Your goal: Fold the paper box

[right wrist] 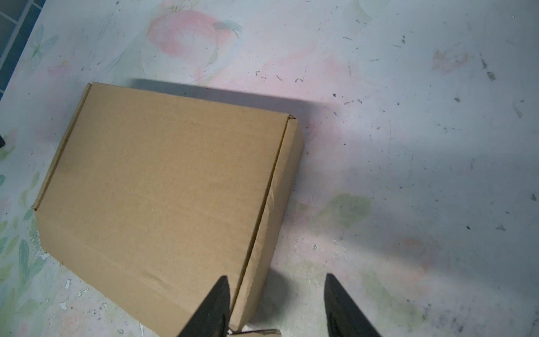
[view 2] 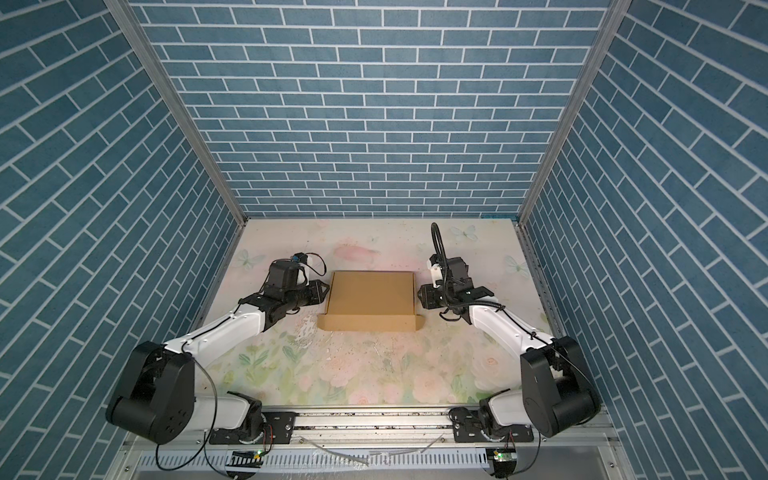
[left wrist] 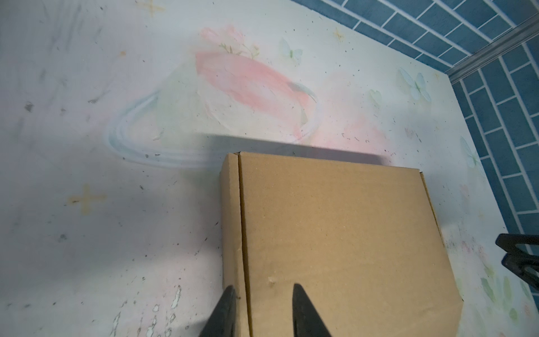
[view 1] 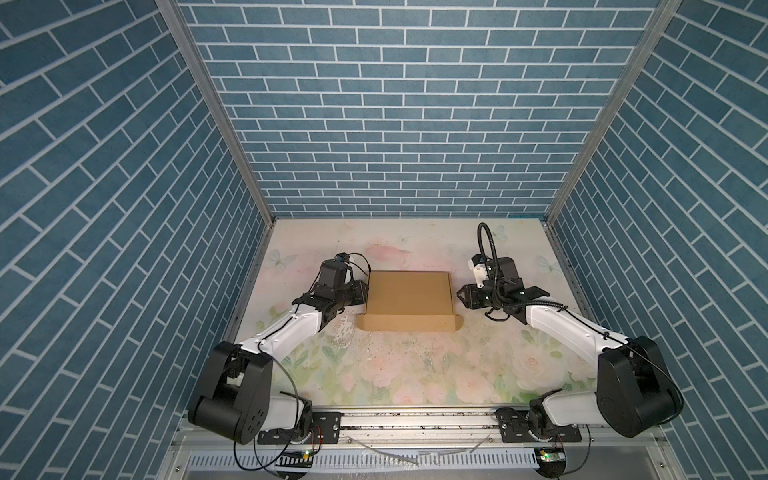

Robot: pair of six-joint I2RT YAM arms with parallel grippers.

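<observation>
Floral table (view 1: 415, 365): paper box (view 1: 407, 299) lid down, inside hidden.

table (view 1: 407, 374): floral print, specked, perhaps chipped | walls (view 1: 407, 124): blue brick pattern | frame (view 1: 220, 112): metal posts

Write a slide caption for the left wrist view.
Left gripper, jaws apart, straddling a side edge of the brown cardboard box on the flowered table.

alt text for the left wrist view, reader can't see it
A brown cardboard box with its lid down sits on a pale floral table. The left gripper has its black jaws apart over the box's side edge, and a blue brick wall lies beyond.
</observation>
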